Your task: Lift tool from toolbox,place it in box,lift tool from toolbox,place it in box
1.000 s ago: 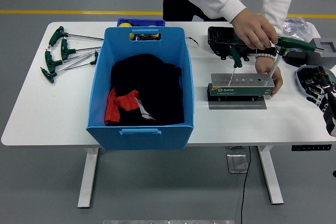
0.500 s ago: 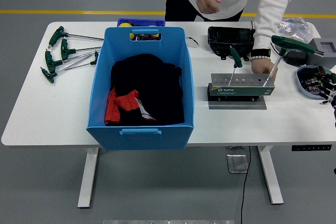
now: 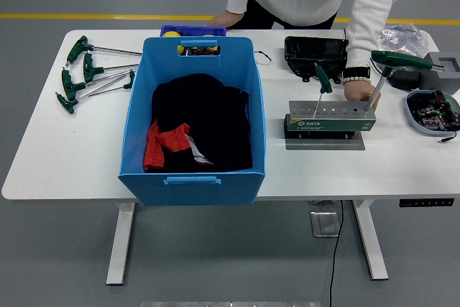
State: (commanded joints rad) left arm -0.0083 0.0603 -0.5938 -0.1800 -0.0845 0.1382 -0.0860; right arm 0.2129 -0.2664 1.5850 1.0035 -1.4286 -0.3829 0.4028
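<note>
A grey and green tool rack [image 3: 330,118] stands right of centre on the white table [image 3: 65,156]. Two green T-handle wrenches stand in it: a small one [image 3: 321,81] at the left and a large one [image 3: 392,62] at the right end. A person's hand [image 3: 359,90] rests on the rack's right end. The person's other hand [image 3: 224,19] rests at the table's far edge behind the big blue box [image 3: 195,116], which holds black and red cloth. Neither robot hand shows.
Several green T-handle wrenches [image 3: 86,70] lie at the far left. A black tray [image 3: 313,54] sits behind the rack. A bowl of small parts [image 3: 433,111] and a grey block [image 3: 446,67] are at the right edge. A small blue bin [image 3: 191,32] is behind the box.
The robot's right hand withdrew out of view at the right edge. The person let go of the large wrench, left it in the rack, and moved that hand to the table's far edge.
</note>
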